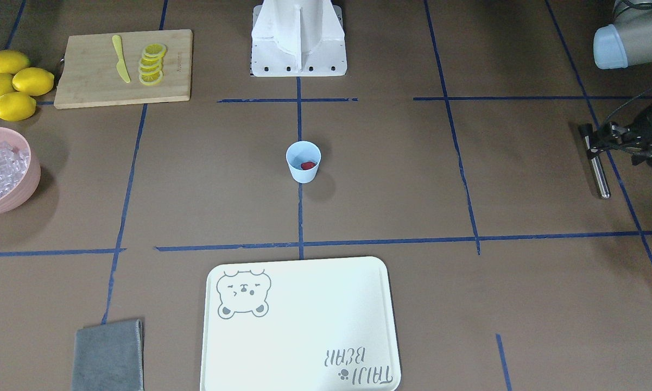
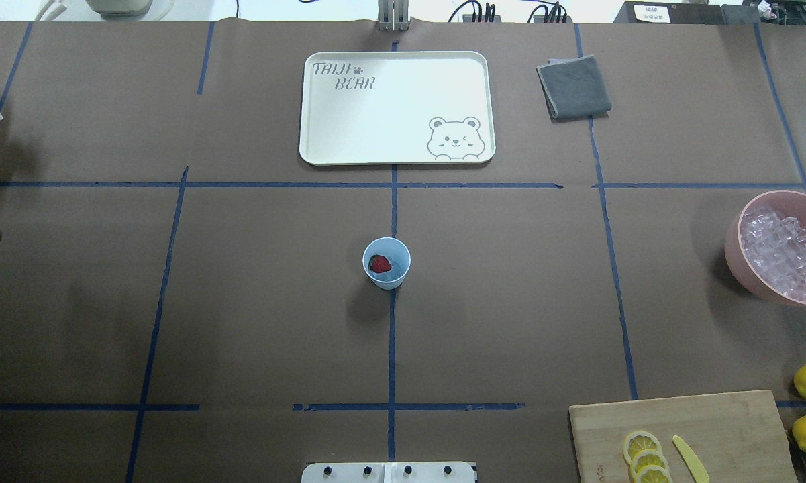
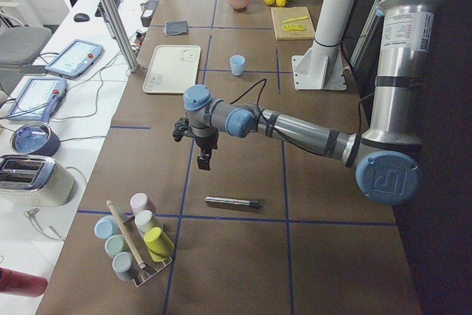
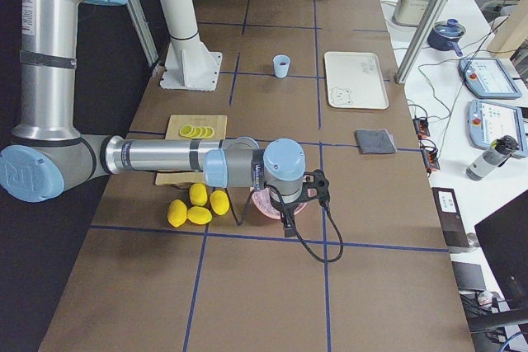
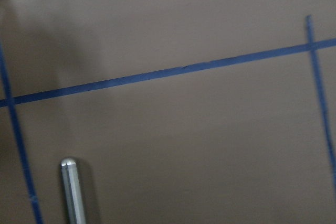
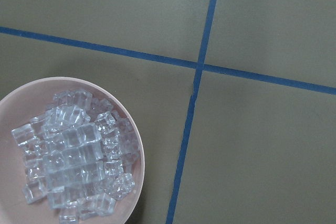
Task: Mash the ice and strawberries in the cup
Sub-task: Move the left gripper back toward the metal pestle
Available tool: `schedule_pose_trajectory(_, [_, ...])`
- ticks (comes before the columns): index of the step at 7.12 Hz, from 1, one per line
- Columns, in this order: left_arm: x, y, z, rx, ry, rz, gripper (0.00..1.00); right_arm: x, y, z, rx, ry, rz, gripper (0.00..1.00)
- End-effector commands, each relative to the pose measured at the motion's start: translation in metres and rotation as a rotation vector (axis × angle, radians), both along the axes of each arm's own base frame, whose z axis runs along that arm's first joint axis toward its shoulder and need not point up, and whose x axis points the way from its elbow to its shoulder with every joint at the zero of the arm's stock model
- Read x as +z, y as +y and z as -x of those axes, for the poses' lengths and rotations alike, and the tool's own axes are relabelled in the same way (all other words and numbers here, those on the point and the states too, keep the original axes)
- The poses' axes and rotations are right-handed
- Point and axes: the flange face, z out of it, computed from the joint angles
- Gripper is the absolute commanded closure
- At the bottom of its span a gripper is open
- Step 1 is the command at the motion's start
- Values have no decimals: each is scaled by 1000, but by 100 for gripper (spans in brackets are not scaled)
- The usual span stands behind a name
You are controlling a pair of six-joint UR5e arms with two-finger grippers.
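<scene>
left hand [image 3: 203, 161] side-on, right hand [image 4: 288, 222] half covers bowl [image 2: 733, 258] — both grips open; strawberry [image 2: 378, 263] in cup [image 2: 388, 281].

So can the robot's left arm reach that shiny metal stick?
Probably yes. The left hand hangs over the table close to the metal stick, and nothing lies between them.

Silver-grey tubular left arm [image 3: 302, 132], matching right arm [image 4: 157, 157], pale-blue round joint caps [image 3: 388, 178], one cap with an embossed logo, black cable [image 4: 318, 256] off each wrist, white flanged pedestal [image 1: 298, 38] with dark bolts [image 1: 267, 69]
</scene>
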Motion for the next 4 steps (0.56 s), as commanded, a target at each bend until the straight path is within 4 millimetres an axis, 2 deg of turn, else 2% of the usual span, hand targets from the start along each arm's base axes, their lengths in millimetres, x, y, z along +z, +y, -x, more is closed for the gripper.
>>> schedule_pose_trajectory(1, [79, 7, 5, -69, 23, 0, 0, -1, -1, 0, 0, 0, -3, 1])
schedule_pose_trajectory(2, [105, 14, 7, -81, 23, 4, 0, -2, -1, 0, 0, 0, -6, 1])
schedule_pose_trajectory(4, [130, 14, 4, -123, 29, 32, 0, -5, -1, 0, 1, 0, -11, 1])
